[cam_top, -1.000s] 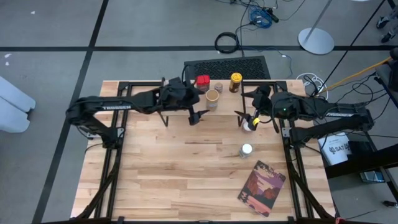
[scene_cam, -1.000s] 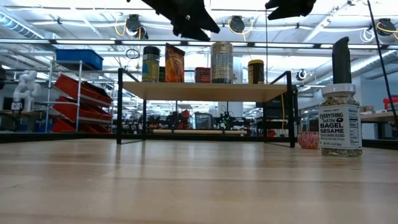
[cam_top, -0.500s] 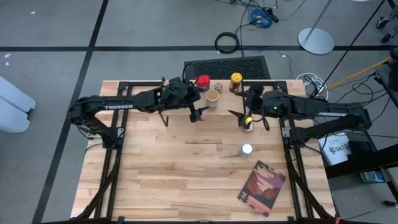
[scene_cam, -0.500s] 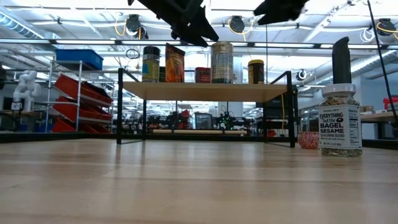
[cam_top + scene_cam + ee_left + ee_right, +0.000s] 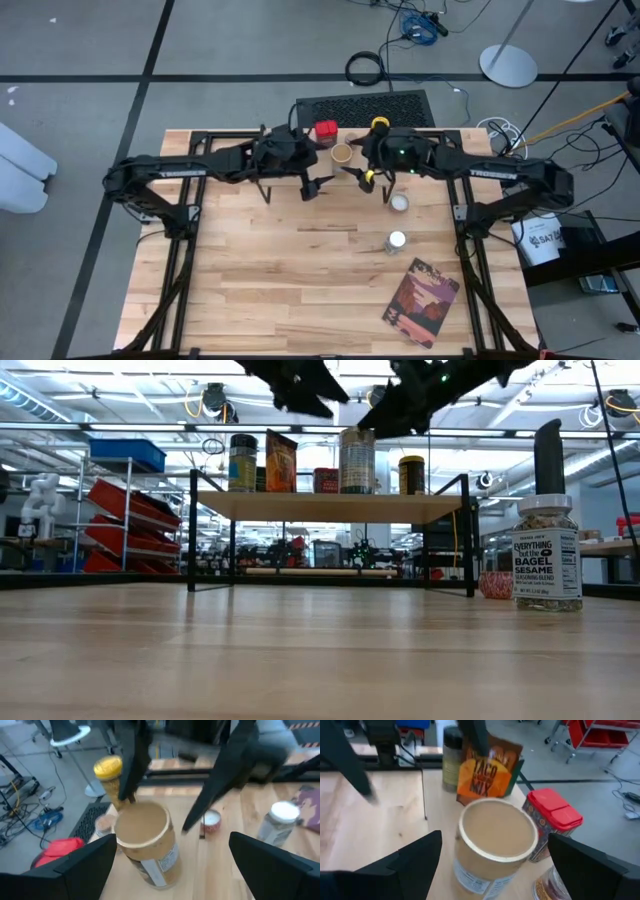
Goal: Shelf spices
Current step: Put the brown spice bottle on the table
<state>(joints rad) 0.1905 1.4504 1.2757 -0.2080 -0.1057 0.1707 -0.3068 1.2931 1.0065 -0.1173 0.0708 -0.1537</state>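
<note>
High view: shelf at the far edge of the bench, mostly hidden under both arms. Left end effector over the shelf's front, fingers spread, empty. Right end effector just beside it, also spread and empty. Tan-topped jar between the two. Red-topped tin and yellow-topped jar behind.
High view, loose items: white-lidded tin and white-capped jar on the bench toward its right edge; picture-covered book near the front right corner.
Low view: shelf plank carries five spices in a row. Bagel sesame jar stands on the bench at right.
Left wrist view: tan-topped jar ahead of the spread fingers, untouched.
Right wrist view: same jar upright; taco mix packet and red tin near it.
</note>
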